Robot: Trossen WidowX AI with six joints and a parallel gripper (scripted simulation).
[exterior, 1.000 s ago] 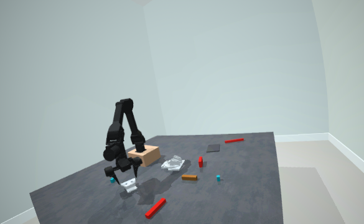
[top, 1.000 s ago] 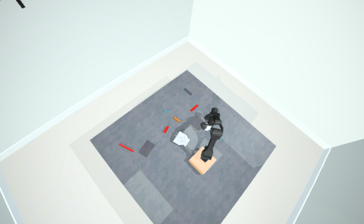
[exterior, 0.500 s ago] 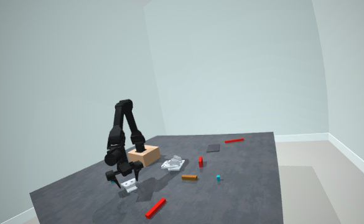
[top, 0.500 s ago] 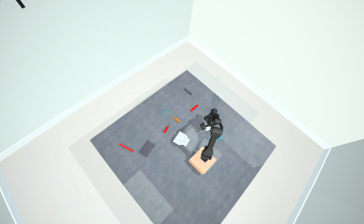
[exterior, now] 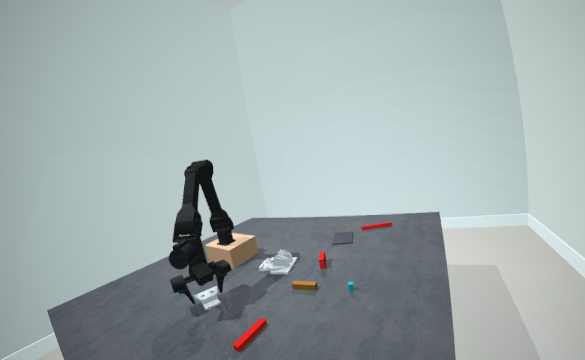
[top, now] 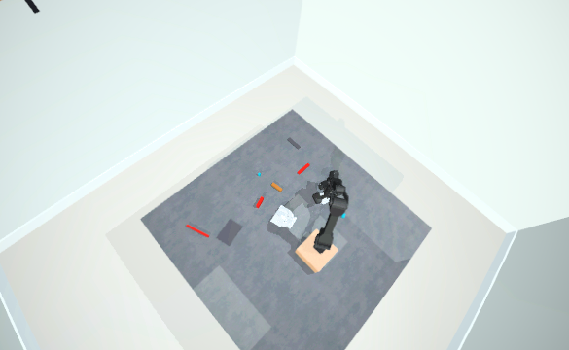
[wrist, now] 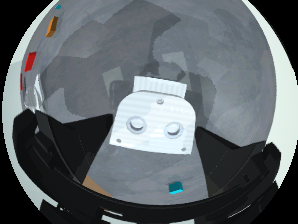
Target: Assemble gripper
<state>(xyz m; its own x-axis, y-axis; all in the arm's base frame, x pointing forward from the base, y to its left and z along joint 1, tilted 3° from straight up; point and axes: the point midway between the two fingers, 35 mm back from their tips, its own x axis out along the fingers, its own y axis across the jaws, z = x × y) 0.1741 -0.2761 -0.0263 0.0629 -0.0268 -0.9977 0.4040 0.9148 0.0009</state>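
The white housing plate (top: 325,200) (exterior: 208,298) (wrist: 154,140) shows two round holes and a ribbed edge piece at its far side. My gripper (exterior: 207,297) (wrist: 155,125) is open and empty, pointing down over the plate, with one finger on each side of it. In the wrist view both fingertips look close beside the plate's sides; contact cannot be told. The white gripper base with its jaws (top: 283,217) (exterior: 278,263) (wrist: 34,95) stands apart, nearer the middle of the table. It is too small and bright to tell how the jaws and their teeth sit.
The arm stands on a wooden block (top: 308,253) (exterior: 242,251). A teal cube (top: 343,215) (wrist: 175,188) lies near the plate. An orange block (top: 276,187) (exterior: 304,285), a red block (top: 260,202) (exterior: 322,260) and a red bar (top: 303,168) (exterior: 250,335) lie beyond the base.
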